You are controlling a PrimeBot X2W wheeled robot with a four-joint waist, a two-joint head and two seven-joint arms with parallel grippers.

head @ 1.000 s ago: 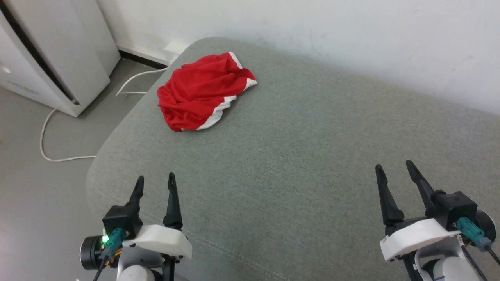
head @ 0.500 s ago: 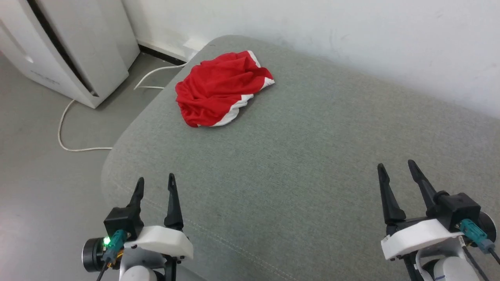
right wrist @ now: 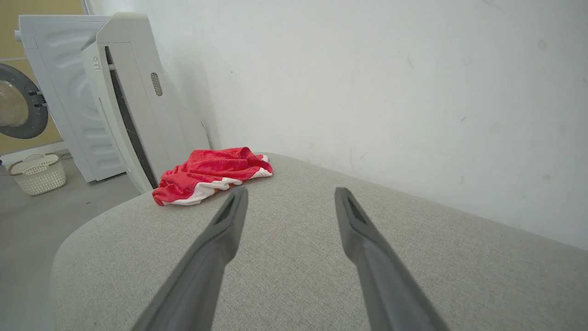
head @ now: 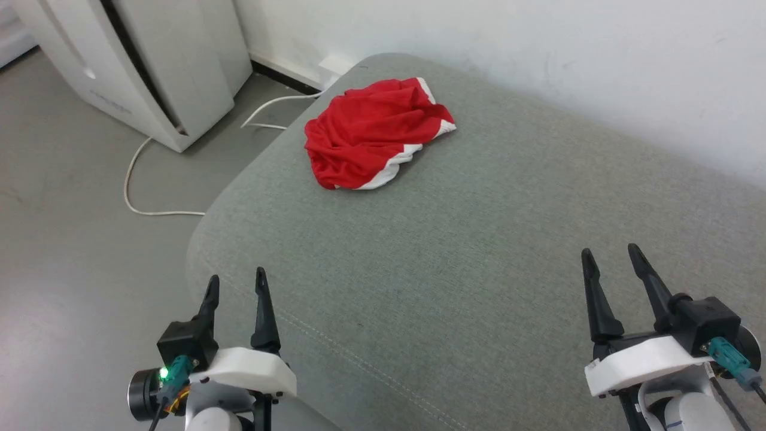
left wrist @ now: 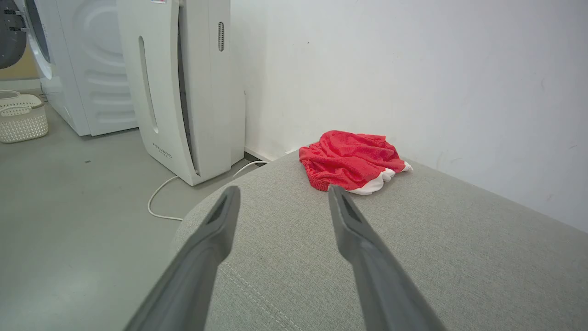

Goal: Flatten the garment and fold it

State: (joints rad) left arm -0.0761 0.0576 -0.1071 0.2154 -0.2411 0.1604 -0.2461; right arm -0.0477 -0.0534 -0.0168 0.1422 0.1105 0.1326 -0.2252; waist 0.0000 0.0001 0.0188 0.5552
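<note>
Item: crumpled bright red jersey shorts [head: 371, 137], white trim, upper centre of frame, unflattened, unfolded; my left tool [head: 237, 275] and right tool [head: 610, 250] both spread wide, empty.

Grey-green upholstered cushion [head: 479, 269], stitched seam near its front edge. White wall [head: 538, 60] directly behind cushion. Off cushion's left end: grey floor [head: 72, 251], white tower appliance [head: 161, 78] upright, and white cable [head: 137, 191] looping just beside cushion. Farther from cushion: washing machine [left wrist: 82, 69], pale basket [left wrist: 20, 122].
</note>
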